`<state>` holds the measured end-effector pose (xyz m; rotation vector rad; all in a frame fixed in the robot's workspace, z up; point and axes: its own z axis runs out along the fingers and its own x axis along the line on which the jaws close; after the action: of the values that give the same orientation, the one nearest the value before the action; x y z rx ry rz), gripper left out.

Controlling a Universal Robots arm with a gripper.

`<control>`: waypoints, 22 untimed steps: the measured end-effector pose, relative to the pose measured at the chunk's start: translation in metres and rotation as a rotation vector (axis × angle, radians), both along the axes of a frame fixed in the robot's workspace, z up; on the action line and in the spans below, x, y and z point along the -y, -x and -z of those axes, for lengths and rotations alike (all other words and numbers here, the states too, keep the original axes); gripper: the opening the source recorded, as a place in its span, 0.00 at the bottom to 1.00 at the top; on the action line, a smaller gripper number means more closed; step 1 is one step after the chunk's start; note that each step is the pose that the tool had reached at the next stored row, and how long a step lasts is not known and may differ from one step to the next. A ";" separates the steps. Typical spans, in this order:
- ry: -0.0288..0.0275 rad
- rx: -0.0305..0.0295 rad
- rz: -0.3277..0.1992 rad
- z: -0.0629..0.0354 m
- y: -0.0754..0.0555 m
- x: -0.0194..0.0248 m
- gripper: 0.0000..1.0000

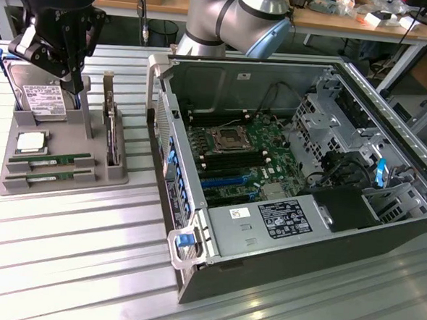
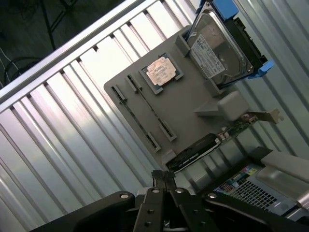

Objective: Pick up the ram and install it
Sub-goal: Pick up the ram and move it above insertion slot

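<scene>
Well, we see the robot's black fingers point(image 1: 77, 88) pressed tight together, and they pinch nothing. In the exterior view they hang over the far end of a flat grey plastic tray point(image 1: 63, 135), close to a silver hard drive with a white label and blue rails point(image 1: 39, 98) that stands up in the tray. In the wrist view we look down past the shut fingers point(image 2: 164, 176) at the same tray point(image 2: 188, 101) and hard drive point(image 2: 217, 48).

One long, thin green ram stick point(image 1: 54, 158) lies in a groove at the near end of the tray. A second ram stick point(image 1: 53, 176) lies just beside it in the next groove. The fingers do not touch them. A small square silver chip point(image 1: 30, 142) sits in the tray between the hard drive and the sticks. A bigger green card with a metal bracket point(image 1: 112, 136) stands on its edge at the tray's side nearest the computer.

On the exterior view's right, a big black computer box point(image 1: 264, 279) lies open, with its green board point(image 1: 243, 151) showing inside. Everything rests on a shiny ribbed metal desk point(image 1: 63, 252).
</scene>
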<state>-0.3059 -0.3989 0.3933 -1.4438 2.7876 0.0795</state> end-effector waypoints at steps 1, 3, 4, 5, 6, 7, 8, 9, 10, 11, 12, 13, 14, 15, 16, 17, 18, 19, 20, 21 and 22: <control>0.0000 0.0000 -0.005 0.0000 0.000 0.0000 0.11; -0.0001 0.0000 -0.015 0.0000 0.000 0.0000 0.11; 0.0000 0.0000 -0.024 0.0000 0.000 0.0000 0.11; 0.0000 0.0000 -0.034 0.0000 0.000 0.0000 0.11; 0.0000 0.0000 -0.039 0.0000 0.000 0.0000 0.11; 0.0000 0.0000 -0.043 0.0000 0.000 0.0000 0.11; 0.0000 0.0001 -0.049 0.0000 0.000 0.0000 0.11; 0.0000 0.0000 -0.055 0.0000 0.000 0.0000 0.11; 0.0000 0.0001 -0.062 0.0000 0.000 0.0000 0.11; 0.0000 0.0000 -0.075 0.0000 0.000 0.0000 0.11; 0.0000 0.0000 -0.081 0.0000 0.000 0.0000 0.11; 0.0000 0.0000 -0.085 0.0000 0.000 0.0000 0.11; 0.0001 0.0000 -0.090 0.0000 0.000 0.0000 0.11; 0.0000 0.0000 -0.095 0.0000 0.000 0.0000 0.11; 0.0000 0.0000 -0.103 0.0000 0.000 0.0000 0.11; 0.0000 0.0001 -0.122 0.0000 0.000 0.0000 0.11; 0.0000 0.0000 -0.133 0.0000 0.000 0.0000 0.11; 0.0000 0.0000 -0.139 0.0000 0.000 0.0000 0.11; 0.0000 0.0000 -0.147 0.0000 0.000 0.0000 0.11; 0.0000 0.0001 -0.157 0.0000 0.000 0.0000 0.11; 0.0000 0.0001 -0.167 0.0000 0.000 0.0000 0.11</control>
<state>-0.3059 -0.3990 0.3933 -1.6734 2.6610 0.0795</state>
